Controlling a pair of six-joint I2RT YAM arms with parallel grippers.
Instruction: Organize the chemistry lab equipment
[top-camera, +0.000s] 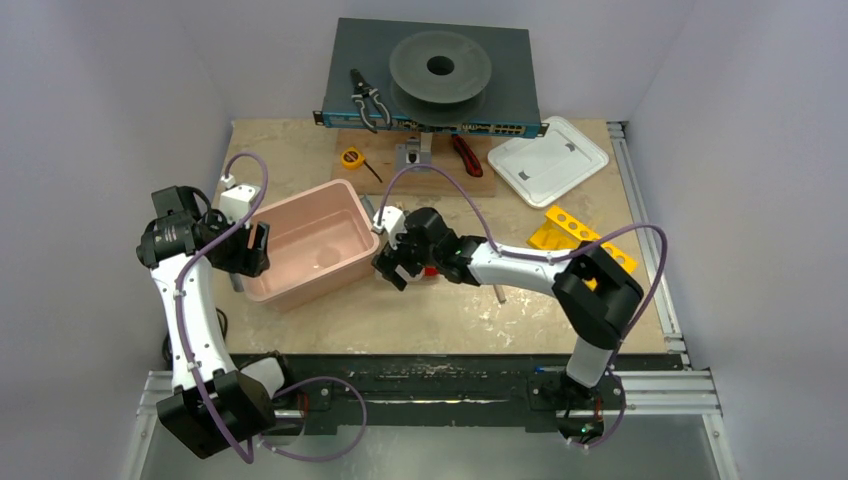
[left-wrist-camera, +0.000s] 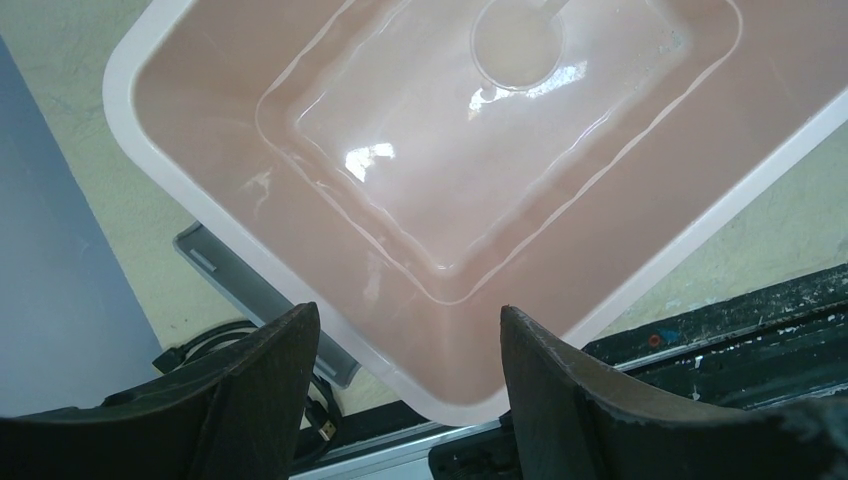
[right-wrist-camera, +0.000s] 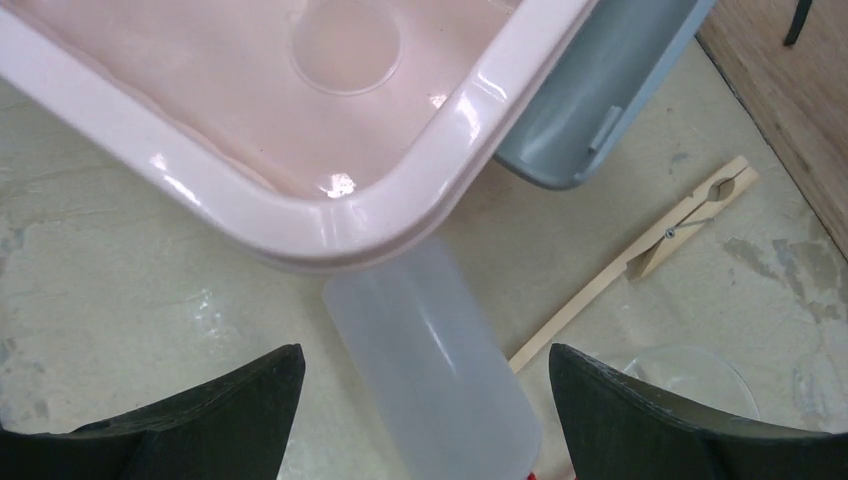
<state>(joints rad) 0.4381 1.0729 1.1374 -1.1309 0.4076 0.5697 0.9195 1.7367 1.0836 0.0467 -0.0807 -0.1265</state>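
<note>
A translucent white squeeze bottle with a red cap lies on its side on the table, just off the right corner of the pink bin. My right gripper hovers over it, open, with a gap on each side of the bottle. A wooden clip stick and a small clear round dish lie behind it. Another clear round dish rests inside the bin. My left gripper is open over the bin's near-left corner, with nothing between its fingers.
A grey flat piece pokes out from under the bin. At the back are a white lid, a yellow rack, pliers, a yellow tape measure and a red-handled tool by a network switch.
</note>
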